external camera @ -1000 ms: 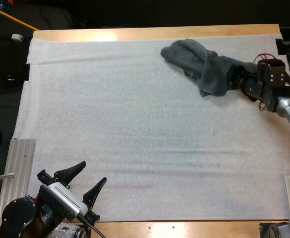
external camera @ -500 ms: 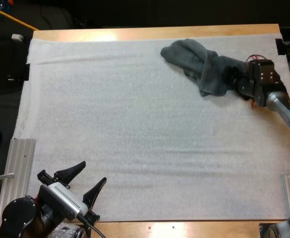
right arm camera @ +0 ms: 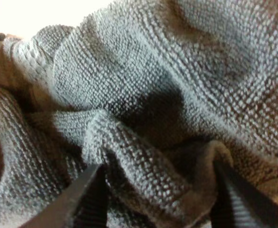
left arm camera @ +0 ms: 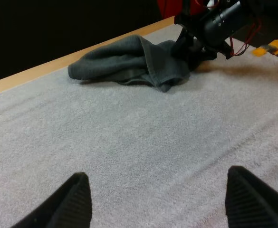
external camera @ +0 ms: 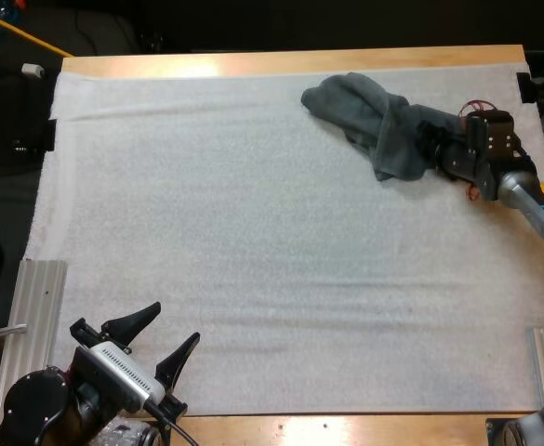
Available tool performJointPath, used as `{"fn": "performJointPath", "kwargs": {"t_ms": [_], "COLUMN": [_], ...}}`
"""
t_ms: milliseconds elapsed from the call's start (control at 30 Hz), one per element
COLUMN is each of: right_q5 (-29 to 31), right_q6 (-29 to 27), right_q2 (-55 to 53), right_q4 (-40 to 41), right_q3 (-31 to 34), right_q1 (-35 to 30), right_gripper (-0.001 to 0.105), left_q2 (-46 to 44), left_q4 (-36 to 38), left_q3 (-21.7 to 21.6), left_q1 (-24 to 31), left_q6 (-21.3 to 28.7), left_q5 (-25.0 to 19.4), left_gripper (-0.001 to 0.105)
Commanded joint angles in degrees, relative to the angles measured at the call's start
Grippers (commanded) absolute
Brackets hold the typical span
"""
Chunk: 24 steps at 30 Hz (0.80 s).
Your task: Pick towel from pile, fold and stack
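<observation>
— What is counted, from the near edge outward?

— Two grippers and one towel. At the table's near left corner the left gripper [external camera: 173, 322] is held over the white mat [external camera: 253, 232], its jaws spread with nothing between them. Toward the far right corner one crumpled dark grey-green towel [external camera: 369, 111] is found on the mat, close to the far edge. The right gripper [external camera: 434, 149] is pushed into the towel's right end. Its jaws are spread, and folds of cloth are bunched between them.

— What is changed from a second ago?

— The right gripper has been brought lower and deeper into the towel. The towel's outline and the left gripper are unchanged.

— And the surface?

— The wooden table [external camera: 299, 60] is almost wholly covered by the faintly rippled mat. One ribbed metal plate [external camera: 44, 307] is seen at the near left edge, another at the near right.
</observation>
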Motion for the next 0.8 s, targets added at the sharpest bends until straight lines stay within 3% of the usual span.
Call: {"fn": "performJointPath", "kwargs": {"t_ms": [0, 133, 167, 433, 767], "right_q5": [-0.14, 1.25, 1.49, -2.8, 0.79], "right_q6": [0.21, 0.21, 0.21, -1.13, -17.43], "right_q2": [-0.38, -0.38, -0.38, -4.39, -20.66], "right_q4": [-1.04, -1.05, -1.05, -0.39, 5.41], "right_q3": [-0.58, -0.58, -0.58, -0.58, -0.58], "right_q1": [0.12, 0.12, 0.12, 0.76, 6.01], "right_gripper": [0.039, 0.003, 0.0, 0.0, 0.0], "left_q2": [0.06, 0.06, 0.06, 0.06, 0.06], "left_q4": [-0.61, -0.61, -0.61, -0.61, -0.61], "left_q3": [-0.4, -0.4, -0.4, -0.4, -0.4], "left_q1": [-0.3, -0.3, -0.3, -0.3, -0.3], "left_q6": [-0.04, -0.04, -0.04, -0.04, -0.04], "left_q5": [0.35, 0.35, 0.35, 0.35, 0.77], "left_gripper": [0.058, 0.058, 0.058, 0.058, 0.058]}}
